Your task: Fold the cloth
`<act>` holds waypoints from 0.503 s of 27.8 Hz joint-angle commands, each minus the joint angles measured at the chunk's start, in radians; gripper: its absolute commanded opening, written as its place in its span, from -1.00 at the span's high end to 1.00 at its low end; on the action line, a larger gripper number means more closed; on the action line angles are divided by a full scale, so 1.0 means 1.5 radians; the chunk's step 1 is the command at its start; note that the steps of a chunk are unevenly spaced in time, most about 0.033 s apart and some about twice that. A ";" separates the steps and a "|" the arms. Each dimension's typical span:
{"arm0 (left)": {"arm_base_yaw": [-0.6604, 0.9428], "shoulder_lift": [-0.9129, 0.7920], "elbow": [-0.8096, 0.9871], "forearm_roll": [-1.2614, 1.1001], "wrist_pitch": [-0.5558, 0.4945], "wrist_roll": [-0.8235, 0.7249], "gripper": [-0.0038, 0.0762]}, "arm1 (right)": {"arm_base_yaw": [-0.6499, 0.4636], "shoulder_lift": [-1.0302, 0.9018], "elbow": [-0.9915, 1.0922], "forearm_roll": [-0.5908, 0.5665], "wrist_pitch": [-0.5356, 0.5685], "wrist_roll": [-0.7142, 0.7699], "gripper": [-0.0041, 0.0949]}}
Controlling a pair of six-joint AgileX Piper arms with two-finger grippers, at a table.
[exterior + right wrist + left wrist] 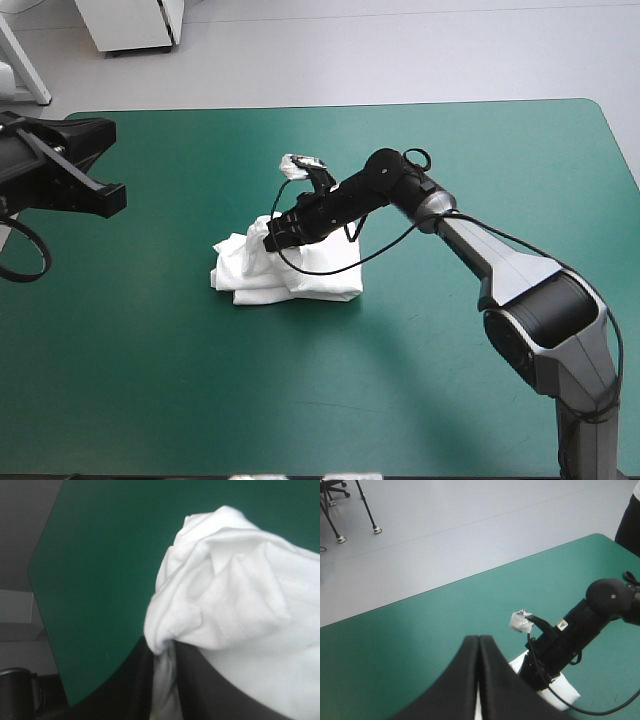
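Note:
The white T-shirt (300,270) lies as a crumpled, partly folded bundle near the middle of the teal-green table. My right gripper (276,237) reaches in low over its top and is starting to open on the T-shirt; in the right wrist view a pinch of white cloth (165,680) runs between the black fingers (200,680), with the bundle (240,600) bulging ahead. My left gripper (479,680) is shut with nothing in it, raised at the table's left side (60,170), well away from the T-shirt. In the left wrist view a corner of the T-shirt (565,690) shows under the right arm.
Open teal-green cover (300,400) surrounds the bundle on all sides. The table's far edge (330,104) and rounded right corner lie well beyond it. The right arm (500,260) stretches across the right half of the table.

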 commanded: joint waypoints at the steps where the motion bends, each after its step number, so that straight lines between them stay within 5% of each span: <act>1: 0.002 -0.006 -0.014 -0.008 0.013 -0.008 0.93 | 0.009 -0.012 -0.055 0.037 0.036 -0.014 0.18; 6: 0.002 -0.005 -0.014 -0.005 0.013 -0.008 0.93 | 0.008 -0.009 -0.103 0.035 0.060 -0.023 -0.37; 11: 0.002 -0.005 -0.014 -0.003 0.017 -0.008 0.93 | -0.010 -0.009 -0.199 -0.043 0.113 0.040 -0.34; 14: 0.002 -0.005 -0.014 -0.012 0.025 -0.009 0.93 | -0.045 -0.020 -0.268 -0.188 0.154 0.148 -0.33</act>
